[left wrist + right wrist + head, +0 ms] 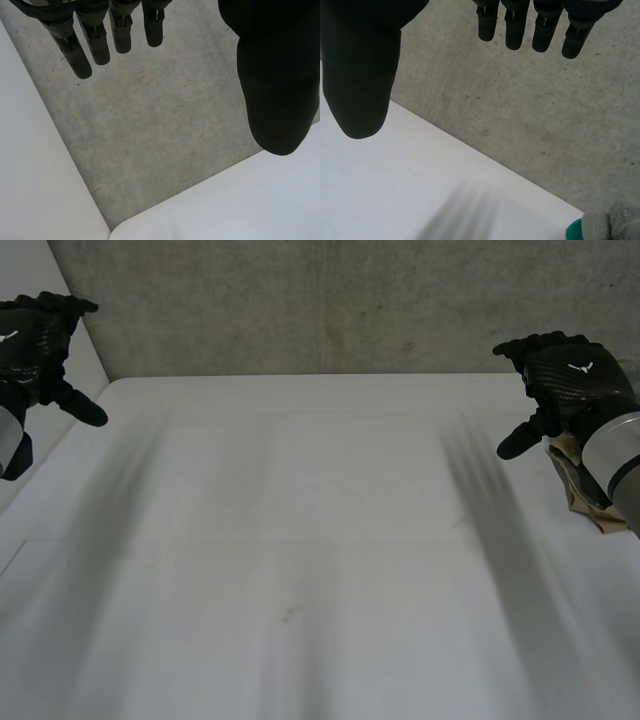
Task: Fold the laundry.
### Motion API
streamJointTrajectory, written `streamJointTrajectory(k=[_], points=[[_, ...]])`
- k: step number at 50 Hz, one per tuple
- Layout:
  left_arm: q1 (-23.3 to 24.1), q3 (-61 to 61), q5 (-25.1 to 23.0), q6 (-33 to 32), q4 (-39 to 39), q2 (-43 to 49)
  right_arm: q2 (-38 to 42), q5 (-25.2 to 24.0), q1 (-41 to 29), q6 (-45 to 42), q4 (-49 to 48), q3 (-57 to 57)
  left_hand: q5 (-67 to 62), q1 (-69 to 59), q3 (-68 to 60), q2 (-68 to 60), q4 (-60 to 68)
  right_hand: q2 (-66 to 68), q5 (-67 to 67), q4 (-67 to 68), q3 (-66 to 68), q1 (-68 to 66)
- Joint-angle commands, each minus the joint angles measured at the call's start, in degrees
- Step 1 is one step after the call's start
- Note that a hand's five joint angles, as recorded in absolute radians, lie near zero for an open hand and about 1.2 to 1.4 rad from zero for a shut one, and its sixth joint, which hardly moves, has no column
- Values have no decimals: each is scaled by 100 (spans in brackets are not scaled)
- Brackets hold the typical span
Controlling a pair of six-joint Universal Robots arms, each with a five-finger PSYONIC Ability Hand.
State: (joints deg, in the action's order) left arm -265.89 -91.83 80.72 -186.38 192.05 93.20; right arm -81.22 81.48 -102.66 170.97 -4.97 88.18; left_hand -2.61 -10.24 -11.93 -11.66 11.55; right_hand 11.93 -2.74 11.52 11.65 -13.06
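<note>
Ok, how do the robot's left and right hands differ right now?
The black left hand hangs at the white table's far left corner, the black right hand at its far right. A crumpled beige cloth lies by the right hand's wrist, not by the left hand's. Both are open, holding nothing.

White table [300, 540], grey concrete floor [330, 310] beyond its far edge

White table [300, 560], grey floor [300, 300], perhaps concrete.
</note>
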Motion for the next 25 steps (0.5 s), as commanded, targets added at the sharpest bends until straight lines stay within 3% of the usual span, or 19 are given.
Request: streamJointTrajectory(k=[1,13,25], points=[[160,-195,-13,14,228,-162,28,-369,176,437,-127,6,261,24,193,166,-155,-193,274,-152,-165,306],[555,-151,49,40,333,-223,186,-185,-403,542,-153,-29,261,24,193,166,-155,-193,274,-152,-165,306],[406,-414,181,31,447,-584,89,255,-536,507,-153,-82,261,24,193,166,-155,-193,274,-152,-165,306]])
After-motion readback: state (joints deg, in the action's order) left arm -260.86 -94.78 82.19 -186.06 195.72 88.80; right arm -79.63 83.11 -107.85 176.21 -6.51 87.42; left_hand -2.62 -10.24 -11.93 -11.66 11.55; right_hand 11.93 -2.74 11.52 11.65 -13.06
